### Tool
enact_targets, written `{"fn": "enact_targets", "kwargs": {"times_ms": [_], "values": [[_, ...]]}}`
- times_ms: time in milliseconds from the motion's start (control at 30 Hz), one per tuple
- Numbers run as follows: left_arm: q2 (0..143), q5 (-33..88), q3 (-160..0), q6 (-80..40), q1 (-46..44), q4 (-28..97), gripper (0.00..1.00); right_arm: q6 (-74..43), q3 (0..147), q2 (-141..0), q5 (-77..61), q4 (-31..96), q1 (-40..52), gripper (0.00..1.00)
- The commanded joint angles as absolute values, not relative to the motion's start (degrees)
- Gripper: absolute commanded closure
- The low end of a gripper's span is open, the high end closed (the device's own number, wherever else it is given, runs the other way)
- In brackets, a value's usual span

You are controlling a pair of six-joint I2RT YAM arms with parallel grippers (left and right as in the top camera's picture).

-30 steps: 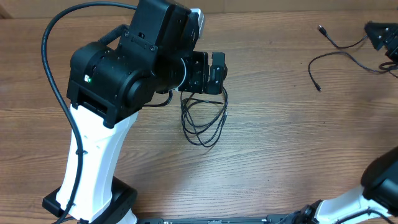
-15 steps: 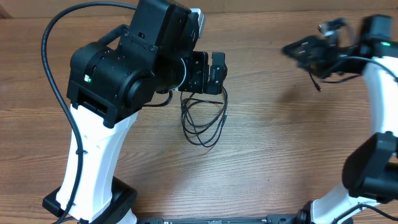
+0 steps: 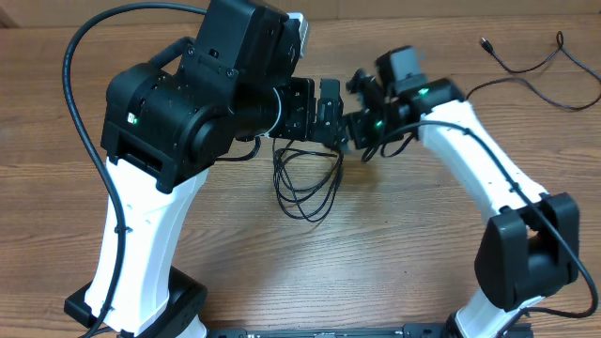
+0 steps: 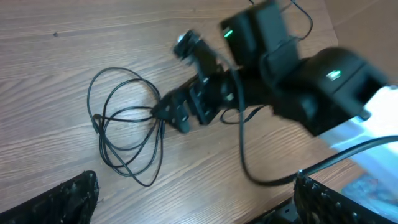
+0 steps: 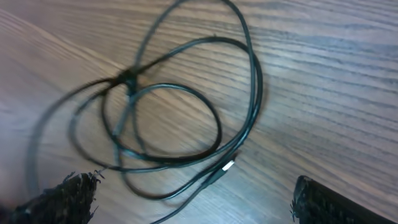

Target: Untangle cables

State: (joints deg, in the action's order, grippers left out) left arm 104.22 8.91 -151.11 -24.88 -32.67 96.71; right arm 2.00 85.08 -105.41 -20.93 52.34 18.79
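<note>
Wooden table (image 3: 423, 235). Left gripper (image 3: 315, 110) and right gripper (image 4: 174, 115) both stand fully spread and empty, near the looped cables (image 3: 305, 188). The overhead and left wrist views show the separate cable (image 3: 522, 68) at far right. The overhead and right wrist views each resolve a plug end (image 5: 227, 166).

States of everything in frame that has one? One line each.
looped cables: tangled in overlapping loops, lying flat, ungripped
separate cable: lying loose at far right, ungripped
left gripper: jaws open, empty
right gripper: jaws open, empty, over the loops
</note>
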Motion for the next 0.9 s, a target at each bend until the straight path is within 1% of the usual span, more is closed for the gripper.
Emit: {"fn": "enact_targets", "kwargs": {"times_ms": [0, 167, 267, 400, 433, 500, 533, 567, 600, 667, 700, 733, 767, 867], "values": [[104.6, 8.4, -151.0, -24.0, -33.0, 96.8, 0.0, 5.0, 81.6, -105.6, -13.9, 49.9, 20.1, 0.0], [104.6, 8.4, -151.0, -24.0, -33.0, 96.8, 0.0, 14.9, 77.6, -105.6, -21.1, 46.9, 20.2, 0.0], [104.6, 8.4, -151.0, -24.0, -33.0, 96.8, 0.0, 21.7, 74.5, -105.6, -24.2, 41.8, 20.2, 0.0], [104.6, 8.4, -151.0, -24.0, -33.0, 96.8, 0.0, 29.0, 68.9, -105.6, -27.5, 31.0, 20.2, 0.0], [104.6, 8.4, -151.0, -24.0, -33.0, 96.8, 0.0, 29.2, 68.1, -105.6, -27.9, 29.2, 20.2, 0.0], [104.6, 8.4, -151.0, -24.0, -33.0, 96.8, 0.0, 29.3, 64.6, -105.6, -29.3, 21.3, 20.2, 0.0], [104.6, 8.4, -151.0, -24.0, -33.0, 96.8, 0.0, 29.3, 63.7, -105.6, -29.8, 19.1, 20.2, 0.02], [104.6, 8.4, -151.0, -24.0, -33.0, 96.8, 0.0, 29.3, 63.2, -105.6, -30.4, 17.5, 20.2, 0.11], [104.6, 8.4, -151.0, -24.0, -33.0, 96.8, 0.0, 29.3, 62.6, -105.6, -31.6, 15.9, 20.3, 0.25], [104.6, 8.4, -151.0, -24.0, -33.0, 96.8, 0.0, 29.2, 62.2, -105.6, -33.5, 14.8, 20.3, 0.51], [104.6, 8.4, -151.0, -24.0, -33.0, 96.8, 0.0, 29.2, 62.2, -105.6, -34.3, 14.8, 20.3, 0.65], [104.6, 8.4, -151.0, -24.0, -33.0, 96.8, 0.0, 29.2, 62.2, -105.6, -34.6, 14.9, 20.3, 0.87], [104.6, 8.4, -151.0, -24.0, -33.0, 96.8, 0.0, 28.7, 62.2, -105.6, -34.7, 15.1, 20.3, 0.96], [104.6, 8.4, -151.0, -24.0, -33.0, 96.8, 0.0, 28.5, 62.2, -105.6, -34.7, 16.2, 20.3, 0.96]]}}
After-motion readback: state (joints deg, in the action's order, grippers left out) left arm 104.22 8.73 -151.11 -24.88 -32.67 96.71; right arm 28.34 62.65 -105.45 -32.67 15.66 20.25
